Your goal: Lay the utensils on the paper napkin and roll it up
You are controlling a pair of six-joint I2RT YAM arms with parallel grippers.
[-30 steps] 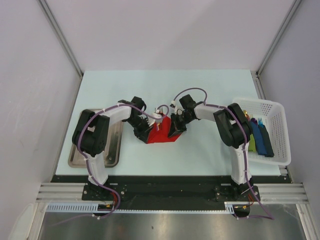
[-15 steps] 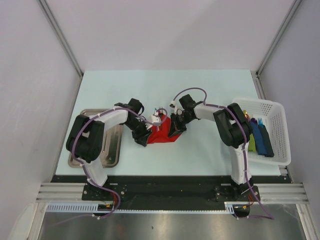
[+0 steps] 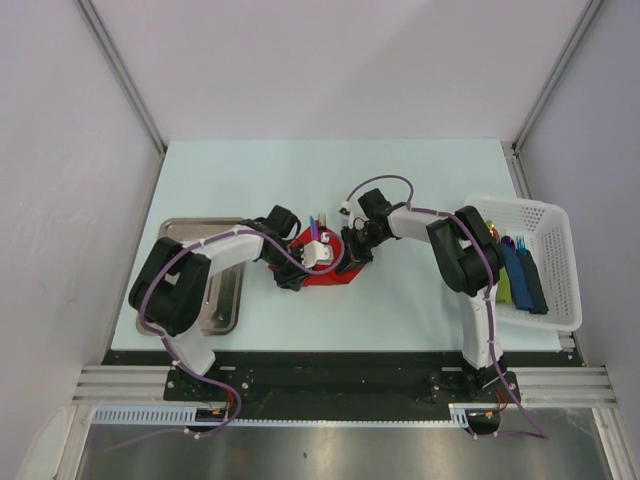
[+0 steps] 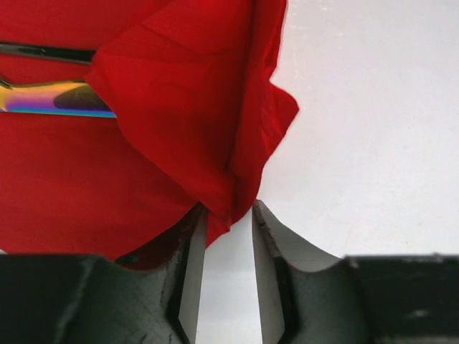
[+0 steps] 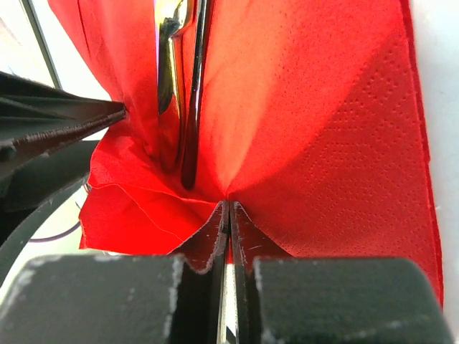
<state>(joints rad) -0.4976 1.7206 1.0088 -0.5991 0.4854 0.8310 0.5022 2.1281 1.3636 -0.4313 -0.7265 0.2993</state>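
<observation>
The paper napkin is bright red and lies crumpled mid-table between both grippers. The utensils lie in its fold as slim dark and shiny handles; one iridescent handle shows in the left wrist view, and their tips stick out at the napkin's far edge. My left gripper is at the napkin's left side, its jaws narrowly open, with a folded-over flap of the napkin reaching their tips. My right gripper is shut on the napkin's right edge.
A metal tray lies at the left under my left arm. A white basket at the right edge holds blue rolls and a green roll.
My left gripper has turned a little at the napkin's left side. The napkin looks more spread out. My right gripper has stayed put.
</observation>
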